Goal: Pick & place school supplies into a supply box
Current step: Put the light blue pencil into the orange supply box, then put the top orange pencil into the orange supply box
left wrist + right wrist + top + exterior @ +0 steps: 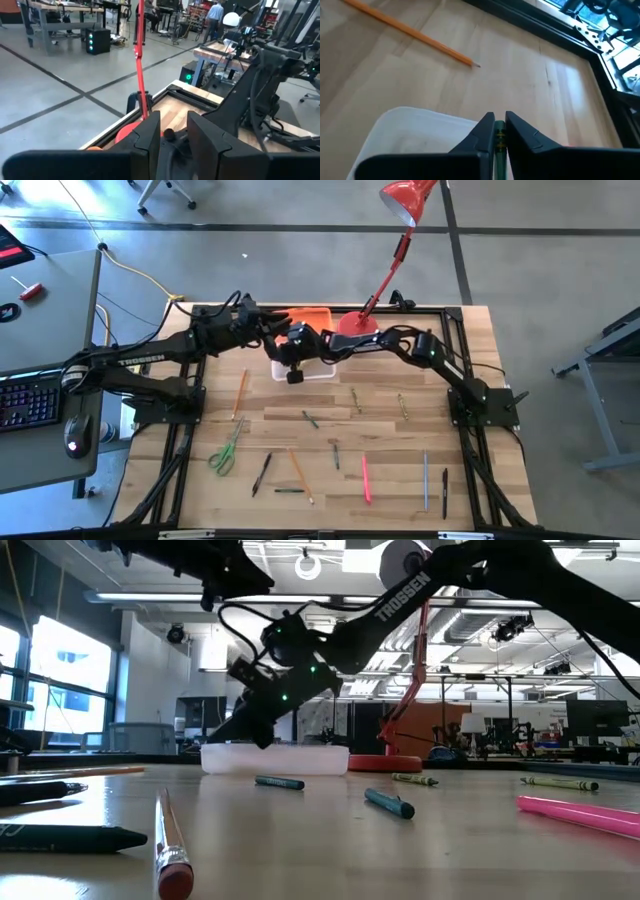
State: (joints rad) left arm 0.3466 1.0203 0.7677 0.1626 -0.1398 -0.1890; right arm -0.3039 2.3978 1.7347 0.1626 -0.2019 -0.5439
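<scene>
Orange pencil [172, 845] nearest low camera. My right gripper [499, 131] clamps green pen [498, 142] above supply box [415, 130]. Left gripper [174, 134] parted, empty. Risk: early release bounces pen off rim.

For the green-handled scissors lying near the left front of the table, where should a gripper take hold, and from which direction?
Grip the scissors from straight above, at the narrow part where blades meet the handle loops. They lie flat on the table, so only a top-down pinch across that slim neck fits; the loops look wider and harder to span.
</scene>
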